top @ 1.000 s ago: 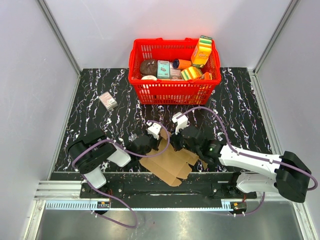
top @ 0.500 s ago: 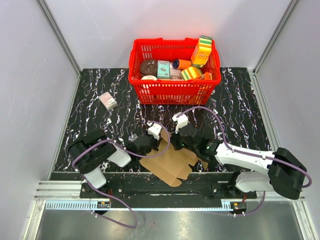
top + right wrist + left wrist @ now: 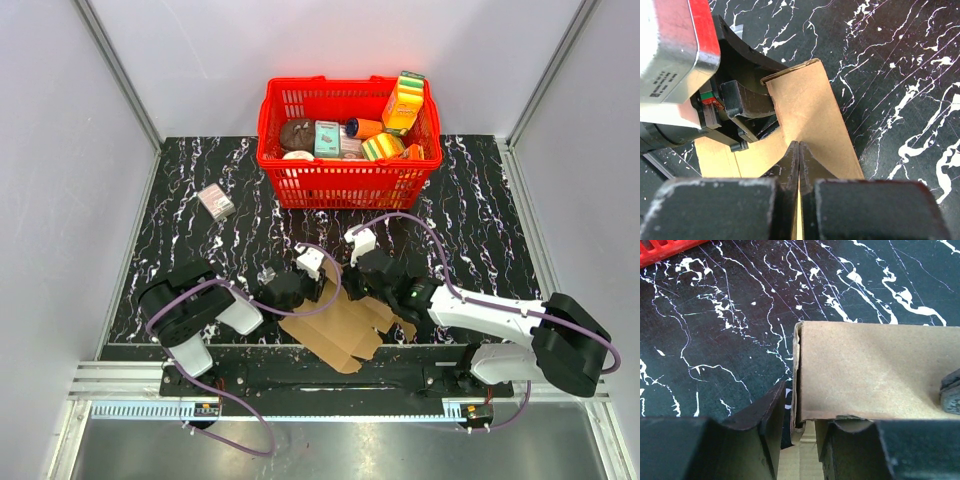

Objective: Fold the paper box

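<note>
The brown paper box [image 3: 338, 328] lies mostly flat at the table's near edge, between my arms. One flap at its far side stands raised [image 3: 870, 375]. My left gripper [image 3: 303, 290] is at that flap's left end. In the left wrist view its jaws [image 3: 800, 412] stand a little apart astride the flap's edge, with a sliver of table showing beside the left finger. My right gripper [image 3: 354, 284] is shut. Its fingertips [image 3: 799, 145] meet at the crease where the flap [image 3: 815, 115] rises, with a thin tan line between them. The left gripper [image 3: 745, 107] shows just beyond.
A red basket [image 3: 290, 172] full of colourful packages stands at the back middle; its corner shows in the left wrist view [image 3: 665, 247]. A small pinkish-grey box [image 3: 216, 202] lies at the left. Black marbled table [image 3: 480, 230] lies around the box.
My right arm's elbow has shifted slightly left; its gripper has hardly moved. The box and my left arm have hardly moved.
</note>
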